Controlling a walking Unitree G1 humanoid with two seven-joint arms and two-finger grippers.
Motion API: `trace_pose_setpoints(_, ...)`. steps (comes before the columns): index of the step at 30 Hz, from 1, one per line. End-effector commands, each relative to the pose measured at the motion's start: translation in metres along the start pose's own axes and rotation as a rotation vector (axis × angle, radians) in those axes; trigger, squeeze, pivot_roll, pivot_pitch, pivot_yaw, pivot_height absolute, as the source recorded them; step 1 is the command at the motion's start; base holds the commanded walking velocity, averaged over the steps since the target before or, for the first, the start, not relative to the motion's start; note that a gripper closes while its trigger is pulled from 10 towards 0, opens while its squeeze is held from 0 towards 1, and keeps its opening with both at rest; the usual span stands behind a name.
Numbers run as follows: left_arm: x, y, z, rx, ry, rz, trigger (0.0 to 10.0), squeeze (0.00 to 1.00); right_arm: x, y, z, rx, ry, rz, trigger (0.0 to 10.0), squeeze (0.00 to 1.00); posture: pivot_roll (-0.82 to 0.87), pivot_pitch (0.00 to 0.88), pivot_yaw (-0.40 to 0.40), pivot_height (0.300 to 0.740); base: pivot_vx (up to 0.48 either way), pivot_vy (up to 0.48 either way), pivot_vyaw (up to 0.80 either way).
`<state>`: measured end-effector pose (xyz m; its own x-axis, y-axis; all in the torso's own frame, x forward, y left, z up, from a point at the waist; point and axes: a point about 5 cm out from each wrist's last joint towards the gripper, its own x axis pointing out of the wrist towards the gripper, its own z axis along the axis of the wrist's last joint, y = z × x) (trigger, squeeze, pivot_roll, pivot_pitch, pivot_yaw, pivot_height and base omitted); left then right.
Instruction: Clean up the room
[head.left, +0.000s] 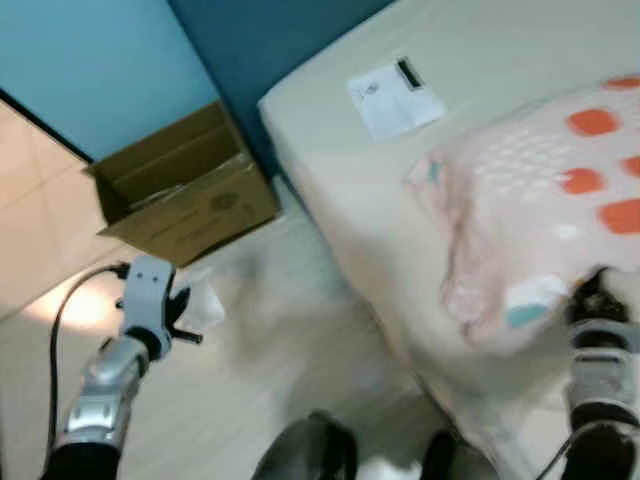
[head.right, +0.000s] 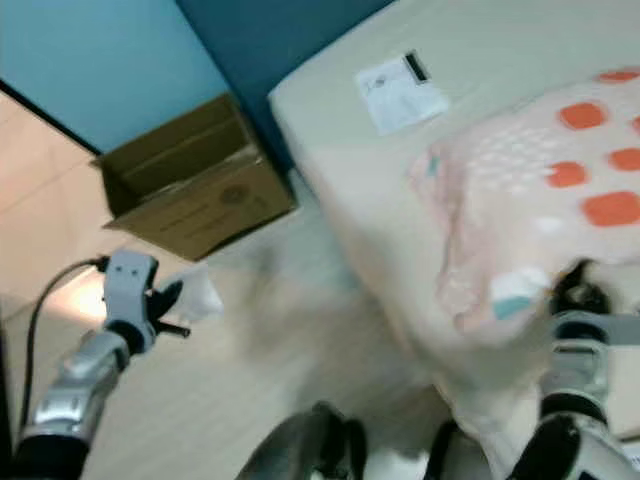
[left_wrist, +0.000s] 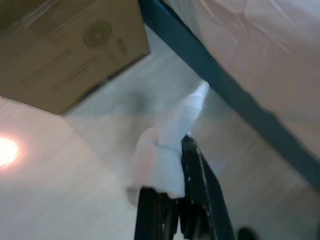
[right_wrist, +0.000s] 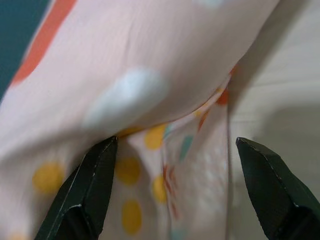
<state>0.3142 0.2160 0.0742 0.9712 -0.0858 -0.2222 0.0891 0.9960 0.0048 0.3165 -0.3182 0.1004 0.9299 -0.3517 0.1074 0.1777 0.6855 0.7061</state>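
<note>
Flanking a pale floor (head.left: 300, 330): cardboard box (head.left: 185, 190), bed (head.left: 340, 190).

Cardboard box (head.left: 185, 185), far left: brown corrugated board, matt, faint printed mark on its side. Floor (head.left: 290, 340): pale wood-look boards, smooth, with a glossy glare spot at left. Mattress (head.left: 340, 190): cream cloth, matt. Paper sheet (head.left: 395, 97) on it: white, flat, printed. Pillow (head.left: 530, 210), right: thin soft pink cloth, dotted orange, yellow and teal. Wad (left_wrist: 167, 145) in left gripper (left_wrist: 170, 200): white, crumpled, soft.
</note>
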Motion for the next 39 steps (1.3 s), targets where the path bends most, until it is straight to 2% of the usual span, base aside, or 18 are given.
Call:
trace_pose_setpoints(1,-0.003,-0.003,-0.032,-0.072,0.09,0.048,10.0,0.0,-0.019,0.0,-0.046,-0.04,0.195,0.023,10.0,0.0,-0.04,0.175,0.117,0.69,0.0,0.0,0.0)
trace_pose_setpoints(2,-0.003,-0.003,-0.032,-0.072,0.09,0.048,10.0,0.0,-0.019,0.0,-0.046,-0.04,0.195,0.023,10.0,0.0,-0.04,0.175,0.117,0.69,0.0,0.0,0.0)
trace_pose_setpoints(4,-0.001,-0.009,-0.037,-0.085,0.108,0.042,10.0,0.0,-0.024,0.003,-0.06,-0.066,0.256,0.039,10.0,0.0,-0.06,0.166,0.108,0.694,0.0,0.0,0.0)
trace_pose_setpoints(6,0.001,-0.023,-0.049,-0.096,0.159,0.028,10.0,0.0,-0.036,0.006,-0.084,-0.113,0.374,0.051,10.0,0.0,-0.08,0.139,0.092,0.699,0.0,0.0,0.0)
trace_pose_setpoints(7,0.001,-0.023,-0.049,-0.096,0.159,0.028,10.0,0.0,-0.036,0.006,-0.084,-0.113,0.374,0.051,10.0,0.0,-0.08,0.139,0.092,0.699,0.0,0.0,0.0)
trace_pose_setpoints(12,0.0,-0.038,-0.071,-0.081,0.248,0.028,10.0,0.0,-0.06,0.0,-0.11,-0.147,0.495,0.036,10.0,0.0,-0.11,0.098,0.075,0.699,0.0,0.0,0.0)
trace_pose_setpoints(16,-0.006,-0.037,-0.084,-0.074,0.301,0.048,10.0,0.0,-0.069,-0.006,-0.116,-0.151,0.522,0.019,10.0,0.0,-0.12,0.076,0.071,0.709,0.0,0.0,0.0)
trace_pose_setpoints(18,-0.015,-0.033,-0.1,-0.072,0.373,0.085,10.0,0.0,-0.079,-0.008,-0.126,-0.193,0.589,0.012,10.0,0.0,-0.12,0.053,0.067,0.724,0.0,0.0,0.0)
trace_pose_setpoints(24,-0.02,-0.03,-0.108,-0.094,0.409,0.117,10.0,0.0,-0.084,-0.005,-0.135,-0.255,0.651,0.03,10.0,0.0,-0.13,0.03,0.06,0.739,0.0,0.0,0.0)
trace_pose_setpoints(26,-0.026,-0.03,-0.116,-0.117,0.446,0.145,10.0,0.0,-0.091,0.0,-0.147,-0.366,0.739,0.081,10.0,0.0,-0.13,0.011,0.053,0.74,0.0,0.0,0.0)
trace_pose_setpoints(28,-0.026,-0.03,-0.116,-0.117,0.446,0.145,10.0,0.0,-0.091,0.0,-0.147,-0.366,0.739,0.081,10.0,0.0,-0.13,0.011,0.053,0.74,0.0,0.0,0.0)
trace_pose_setpoints(30,-0.031,-0.03,-0.124,-0.14,0.479,0.169,10.0,0.0,-0.102,0.003,-0.16,-0.565,0.847,0.144,10.0,0.0,-0.14,0.008,0.052,0.74,0.0,0.0,0.0)
trace_pose_setpoints(31,-0.031,-0.03,-0.124,-0.14,0.479,0.169,10.0,0.0,-0.102,0.003,-0.16,-0.565,0.847,0.144,10.0,0.0,-0.14,0.008,0.052,0.74,0.0,0.0,0.0)
trace_pose_setpoints(32,-0.037,-0.03,-0.13,-0.155,0.509,0.188,10.0,0.0,-0.112,0.004,-0.17,-0.708,0.918,0.192,10.0,0.0,-0.14,0.0,0.054,0.74,0.0,0.0,0.0)
trace_pose_setpoints(34,-0.048,-0.028,-0.143,-0.18,0.565,0.225,10.0,0.0,-0.131,0.003,-0.186,-0.917,1.026,0.274,10.0,0.0,-0.15,0.0,0.055,0.74,0.0,0.0,0.0)
trace_pose_setpoints(35,-0.048,-0.028,-0.143,-0.18,0.565,0.225,10.0,0.0,-0.131,0.003,-0.186,-0.917,1.026,0.274,10.0,0.0,-0.15,0.0,0.055,0.74,0.0,0.0,0.0)
trace_pose_setpoints(36,-0.052,-0.027,-0.147,-0.194,0.585,0.24,10.0,0.0,-0.14,0.002,-0.191,-0.975,1.067,0.303,10.0,0.0,-0.15,0.0,0.055,0.74,0.0,0.0,0.0)
trace_pose_setpoints(39,-0.062,-0.025,-0.156,-0.209,0.623,0.265,10.0,0.0,-0.14,0.0,-0.19,-0.963,1.08,0.289,10.0,0.0,-0.16,0.0,0.063,0.74,0.0,0.0,0.0)
